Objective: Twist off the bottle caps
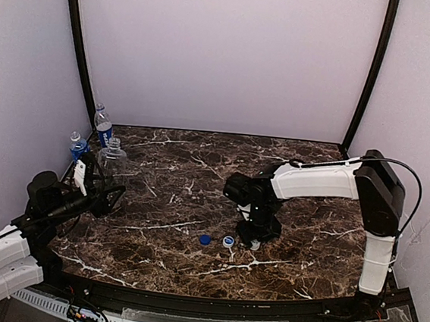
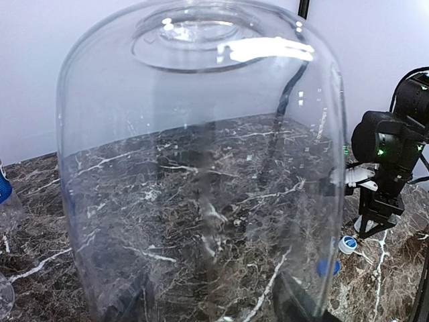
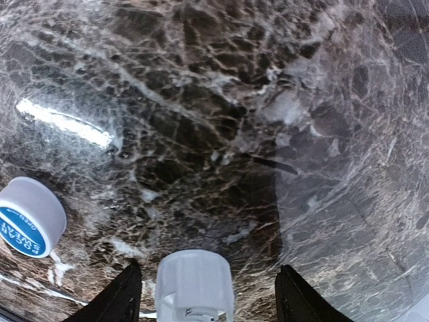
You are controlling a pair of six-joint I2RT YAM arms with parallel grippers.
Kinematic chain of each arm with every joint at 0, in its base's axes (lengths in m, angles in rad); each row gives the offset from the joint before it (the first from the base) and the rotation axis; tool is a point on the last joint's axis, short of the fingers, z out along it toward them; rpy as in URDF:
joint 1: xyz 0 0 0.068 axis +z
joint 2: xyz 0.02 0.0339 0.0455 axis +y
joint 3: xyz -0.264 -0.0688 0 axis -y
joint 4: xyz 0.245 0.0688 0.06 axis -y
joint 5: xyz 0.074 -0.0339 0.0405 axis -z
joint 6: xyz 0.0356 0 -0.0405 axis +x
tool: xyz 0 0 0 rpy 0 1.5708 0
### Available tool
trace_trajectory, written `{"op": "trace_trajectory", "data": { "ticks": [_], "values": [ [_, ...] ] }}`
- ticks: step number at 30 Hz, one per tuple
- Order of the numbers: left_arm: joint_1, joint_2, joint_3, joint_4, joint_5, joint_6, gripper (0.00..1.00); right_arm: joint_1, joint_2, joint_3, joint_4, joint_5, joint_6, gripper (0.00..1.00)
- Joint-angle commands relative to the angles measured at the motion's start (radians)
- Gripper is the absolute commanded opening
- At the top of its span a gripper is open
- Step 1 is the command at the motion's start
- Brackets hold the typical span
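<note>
The plain clear bottle point(image 1: 112, 159), capless, fills the left wrist view point(image 2: 201, 168). My left gripper point(image 1: 107, 194) has it between its fingers point(image 2: 305, 305), which show dimly through the bottle's wall on both sides. Two blue-banded bottles point(image 1: 103, 124) point(image 1: 78, 146) stand at the back left. My right gripper point(image 1: 256, 232) points down, open, jaws either side of a white cap point(image 3: 194, 282) on the table without touching it. A second white cap with a blue printed top point(image 3: 27, 218) point(image 1: 228, 241) and a blue cap point(image 1: 205, 239) lie just left of it.
The dark marble table point(image 1: 198, 175) is walled by white panels at the back and sides, with black poles in the rear corners. The right arm point(image 1: 312, 182) reaches across from the right. The caps lie near the table's front middle.
</note>
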Motion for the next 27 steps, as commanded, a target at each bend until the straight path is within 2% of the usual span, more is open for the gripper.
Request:
{"op": "trace_trajectory", "data": {
  "ticks": [1, 6, 10, 12, 13, 16, 19, 21, 23, 27],
  "values": [
    [0.006, -0.008, -0.015, 0.036, 0.017, -0.013, 0.27, 0.005, -0.017, 0.002, 0.018, 0.027, 0.029, 0.73],
    [0.009, -0.008, -0.016, 0.036, 0.017, -0.013, 0.27, 0.014, -0.054, 0.113, -0.078, 0.136, -0.011, 0.74],
    [0.017, -0.014, -0.016, 0.042, 0.035, -0.02, 0.27, 0.05, -0.086, 0.277, -0.096, 0.273, -0.18, 0.73],
    [0.024, -0.025, -0.015, 0.052, 0.062, -0.032, 0.27, 0.086, -0.117, 0.329, 0.084, 0.269, -0.344, 0.73],
    [0.03, -0.036, -0.014, 0.061, 0.08, -0.042, 0.27, 0.106, -0.142, 0.326, 0.206, 0.211, -0.448, 0.73],
    [0.037, -0.055, -0.004, 0.083, 0.198, -0.05, 0.27, 0.142, -0.214, 0.245, 0.664, -0.123, -0.669, 0.74],
    [0.039, -0.063, 0.008, 0.099, 0.324, -0.05, 0.27, 0.146, -0.23, 0.156, 1.097, -0.424, -0.699, 0.87],
    [0.038, -0.06, 0.022, 0.108, 0.384, -0.052, 0.27, 0.146, -0.178, 0.161, 1.313, -0.533, -0.652, 0.89],
    [0.039, -0.054, 0.038, 0.115, 0.421, -0.048, 0.27, 0.147, -0.106, 0.227, 1.427, -0.569, -0.574, 0.9],
    [0.037, -0.036, 0.086, 0.135, 0.456, -0.036, 0.27, 0.148, 0.005, 0.369, 1.406, -0.661, -0.485, 0.9]
  ]
}}
